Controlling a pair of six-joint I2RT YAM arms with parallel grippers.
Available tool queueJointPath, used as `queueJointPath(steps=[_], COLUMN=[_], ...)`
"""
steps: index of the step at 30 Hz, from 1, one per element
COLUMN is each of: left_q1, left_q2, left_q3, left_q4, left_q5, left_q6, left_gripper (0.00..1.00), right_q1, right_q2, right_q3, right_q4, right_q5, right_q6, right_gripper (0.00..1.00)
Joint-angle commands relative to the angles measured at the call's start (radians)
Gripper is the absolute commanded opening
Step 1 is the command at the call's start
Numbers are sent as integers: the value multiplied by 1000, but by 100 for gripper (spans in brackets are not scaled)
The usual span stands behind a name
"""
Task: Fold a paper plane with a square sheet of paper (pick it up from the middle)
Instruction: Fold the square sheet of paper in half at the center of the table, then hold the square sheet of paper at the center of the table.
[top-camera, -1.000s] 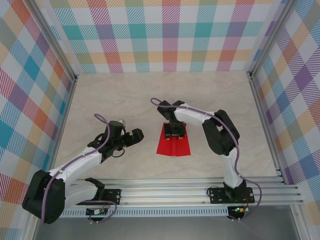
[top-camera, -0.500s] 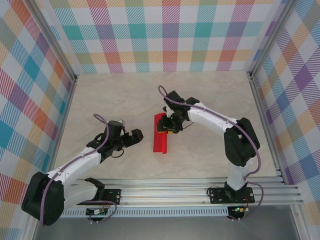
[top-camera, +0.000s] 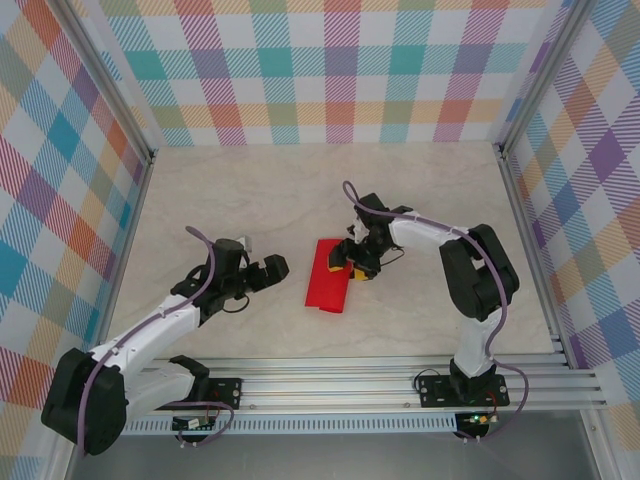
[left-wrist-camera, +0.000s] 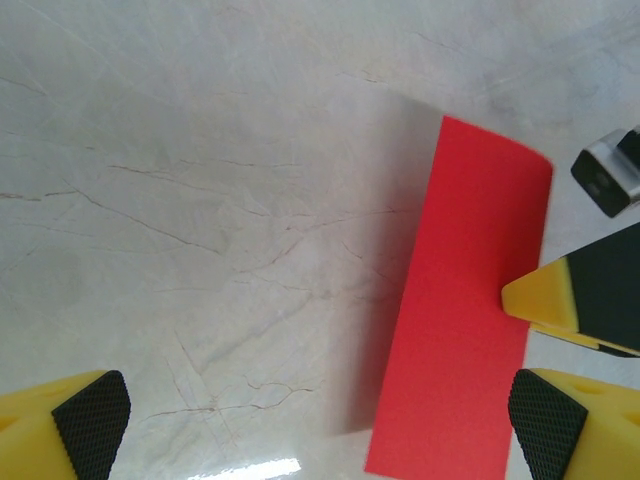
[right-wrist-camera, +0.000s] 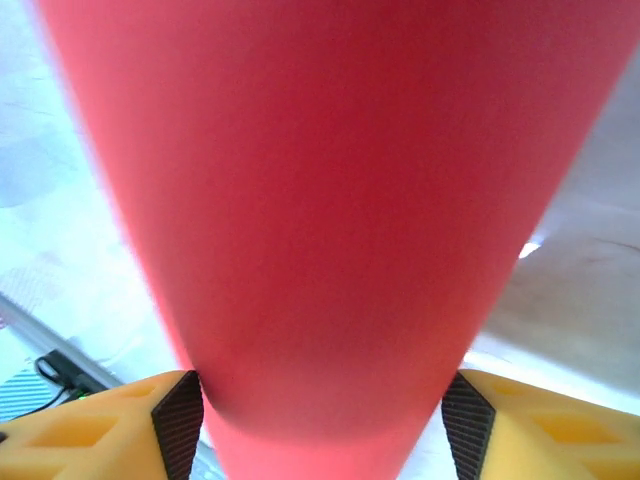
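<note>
Pale marbled bench (top-camera: 250, 200), plaid walls around. A second ago the paper plane (top-camera: 328, 275) lay spread wide; now it is a narrow, loosely folded red strip at mid-bench. The right hand (top-camera: 360, 262) is at its right edge, fingers apart around it; grip unclear. The left hand (top-camera: 272, 272) hangs released nearby.

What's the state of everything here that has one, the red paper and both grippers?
Red folded paper: folded into a narrow strip, lying on the table.
Left gripper: open, empty, beside the paper.
Right gripper: fingers apart with the paper between them; grip unclear.
</note>
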Motion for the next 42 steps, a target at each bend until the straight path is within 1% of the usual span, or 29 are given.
queueJointPath(steps=[1,5,10,15,19,26,39,42], left_q1=[-17,-33,-63,-89,-111,-128,-129,-129], left_q2=[17,43,96,143,194,261,313,314], left_q3=[37,54,91,113,138,175,196,192], left_q4=[29,41,36,49,51,75,95,100], left_q5=[32,33,43,37,30,22,23,20], left_q6=[-13,-11,-7,-8,-19,-26,-25,-28], left_gripper=[100,100,100,99,92,80,68,67], right_q1=[-13,-16,-16,-16,-16,-16,-15,-14], right_q2=[-19,-56,-89,-91,-68,-62,-1,0], right_q3=[-6,-8,-36,-61,-51,-62,-39,-39], right_q4=[-67,-108,-138,-111,-143,-103,-108,-104], right_q5=[97,166,295,278,284,216,218,221], right_q6=[-44,-38,11,14,-16,-33,-21,-6], right_gripper=[72,79,80,79,79,80,81,81])
